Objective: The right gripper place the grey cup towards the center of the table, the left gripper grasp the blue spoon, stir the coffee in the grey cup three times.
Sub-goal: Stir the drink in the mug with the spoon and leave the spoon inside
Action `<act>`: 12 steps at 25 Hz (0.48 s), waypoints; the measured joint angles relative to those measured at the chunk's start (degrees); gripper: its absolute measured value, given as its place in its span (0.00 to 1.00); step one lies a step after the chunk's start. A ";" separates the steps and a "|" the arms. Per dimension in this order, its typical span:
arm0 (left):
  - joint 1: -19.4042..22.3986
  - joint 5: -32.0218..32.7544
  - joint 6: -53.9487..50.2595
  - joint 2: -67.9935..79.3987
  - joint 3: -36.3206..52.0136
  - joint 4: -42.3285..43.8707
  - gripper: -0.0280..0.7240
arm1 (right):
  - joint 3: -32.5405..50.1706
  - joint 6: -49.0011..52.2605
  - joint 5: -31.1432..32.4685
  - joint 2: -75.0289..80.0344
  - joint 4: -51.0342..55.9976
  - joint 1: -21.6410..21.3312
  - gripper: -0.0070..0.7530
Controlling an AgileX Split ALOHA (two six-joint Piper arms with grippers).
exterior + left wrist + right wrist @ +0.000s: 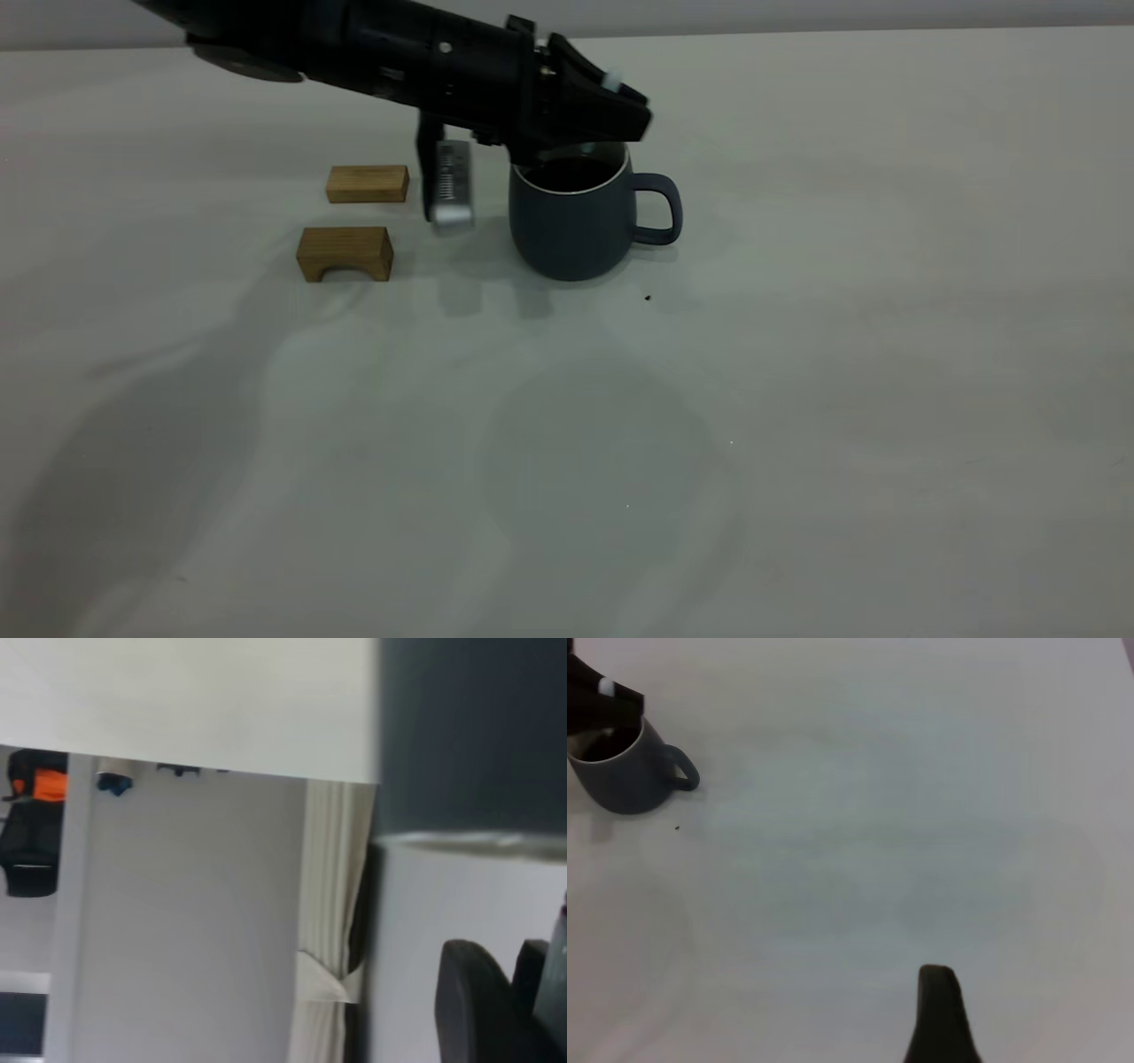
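The grey cup point(571, 230) stands on the table point(797, 399) towards the back, its handle pointing right. Dark coffee point(571, 173) fills it. My left gripper point(620, 111) hangs right over the cup's mouth, shut on the blue spoon point(611, 80). Only the spoon's pale handle tip shows above the fingers; its bowl is hidden. In the left wrist view the cup's wall point(469, 726) is very close, next to a black finger point(469, 1010). The right gripper point(939, 1010) is far from the cup point(625, 780), off to the right and outside the exterior view.
Two wooden blocks lie left of the cup: a flat one point(367, 183) and an arched one point(345, 253). The left arm's silver module point(452, 186) hangs between them and the cup. A dark speck point(648, 298) lies in front of the cup.
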 joint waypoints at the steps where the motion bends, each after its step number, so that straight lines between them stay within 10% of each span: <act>1: 0.43 -0.07 0.00 0.00 0.00 -0.30 0.21 | 0.00 0.00 0.00 0.00 0.00 0.00 0.79; 12: -1.92 -6.66 0.34 0.00 -0.48 -8.37 0.20 | 0.00 0.00 0.00 0.00 0.05 0.00 0.79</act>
